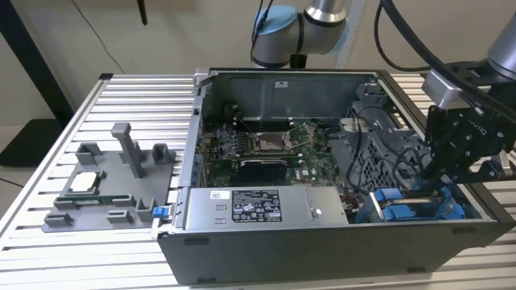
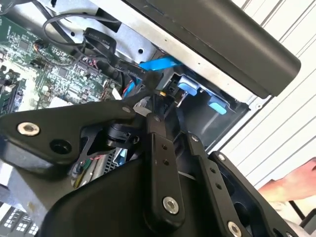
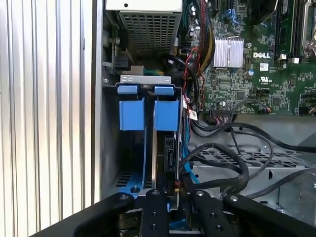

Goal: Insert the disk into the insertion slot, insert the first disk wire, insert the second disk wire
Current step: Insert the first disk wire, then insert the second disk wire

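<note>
The insertion slot (image 3: 143, 79) is the grey metal bay with blue trim in the case's front corner, on the exterior view's right (image 1: 407, 208). The disk (image 3: 169, 150) stands edge-on inside it, between blue carrier tabs (image 3: 167, 113). My gripper (image 1: 423, 184) reaches down into this corner. In both wrist views its fingers (image 3: 154, 207) are open around a small black connector (image 2: 171, 89) of a disk wire, right at the disk's edge. A flat blue cable (image 2: 158, 63) runs from that connector. Whether the connector is seated I cannot tell.
Black cable bundles (image 3: 222, 163) lie beside the bay. The motherboard (image 1: 266, 148) fills the case floor, and the silver power-supply box (image 1: 254, 208) sits along the front wall. A grey fixture tray (image 1: 109, 187) stands on the slatted table. A person's hand (image 2: 291, 187) is outside the case.
</note>
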Motion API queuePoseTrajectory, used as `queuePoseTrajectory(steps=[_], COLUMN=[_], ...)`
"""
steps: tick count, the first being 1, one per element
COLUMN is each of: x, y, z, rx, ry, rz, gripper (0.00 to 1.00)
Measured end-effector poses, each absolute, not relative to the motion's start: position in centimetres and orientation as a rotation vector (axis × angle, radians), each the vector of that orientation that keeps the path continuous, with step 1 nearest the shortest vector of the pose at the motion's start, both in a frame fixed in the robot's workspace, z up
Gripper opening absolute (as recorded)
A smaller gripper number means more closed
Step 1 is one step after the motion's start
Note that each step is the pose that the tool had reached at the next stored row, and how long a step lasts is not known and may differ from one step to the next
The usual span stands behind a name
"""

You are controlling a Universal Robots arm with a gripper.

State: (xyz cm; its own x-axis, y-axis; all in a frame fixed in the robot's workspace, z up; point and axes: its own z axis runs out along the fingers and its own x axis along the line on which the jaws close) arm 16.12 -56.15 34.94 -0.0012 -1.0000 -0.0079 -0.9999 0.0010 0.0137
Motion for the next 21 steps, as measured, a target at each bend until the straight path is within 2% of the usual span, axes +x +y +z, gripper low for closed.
queuePoseTrajectory(steps=[10, 21], x=[16.1, 17.3], y=[-55.7, -53.6], z=[37.3, 37.4], rx=[2.217, 2.217], ry=[-2.220, -2.219], rz=[-0.024, -0.025], gripper=[1.00, 1.00])
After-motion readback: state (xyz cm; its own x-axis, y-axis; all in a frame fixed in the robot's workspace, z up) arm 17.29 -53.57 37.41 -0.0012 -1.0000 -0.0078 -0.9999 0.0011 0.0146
